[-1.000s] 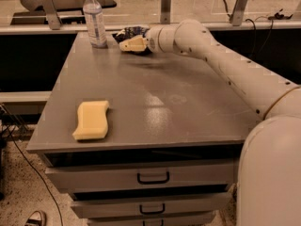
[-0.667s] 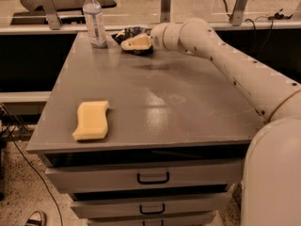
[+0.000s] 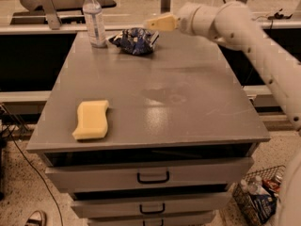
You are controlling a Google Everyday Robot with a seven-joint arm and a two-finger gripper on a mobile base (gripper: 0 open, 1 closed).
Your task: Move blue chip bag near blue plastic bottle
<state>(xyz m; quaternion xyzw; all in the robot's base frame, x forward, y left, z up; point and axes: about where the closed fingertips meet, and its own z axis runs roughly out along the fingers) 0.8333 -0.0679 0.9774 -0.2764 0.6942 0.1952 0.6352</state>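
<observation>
My gripper (image 3: pixel 155 22) is hovering at the far edge of the table (image 3: pixel 178 102), just above and behind the right end of the blue chip bag (image 3: pixel 135 40). From this angle my jaws are merging into one pale tan wedge pointing left, so I cannot tell whether they are open or closed, and I cannot tell whether the wedge is touching the foil or hanging just clear of it. My arm (image 3: pixel 244 27) is running off the right edge of the view, and its lower bulk is covering the bottom right corner.

The bag is lying crumpled on the tabletop near the back edge, just beside the blue plastic bottle (image 3: pixel 94 19), which is standing upright to its left with a small gap between them. The bag's white lettering is showing only as flecks that I cannot read.

A yellow sponge (image 3: pixel 91 120) is lying flat near the front left corner, well apart from both. The grey top is reflecting soft patches of light. Below it, drawers (image 3: pixel 153 177) are stacking down, the lowest one being cut off by the bottom edge. A wire basket (image 3: pixel 244 201) of clutter is sitting on the speckled floor (image 3: pixel 19 197) at lower right, partly hidden behind me.
</observation>
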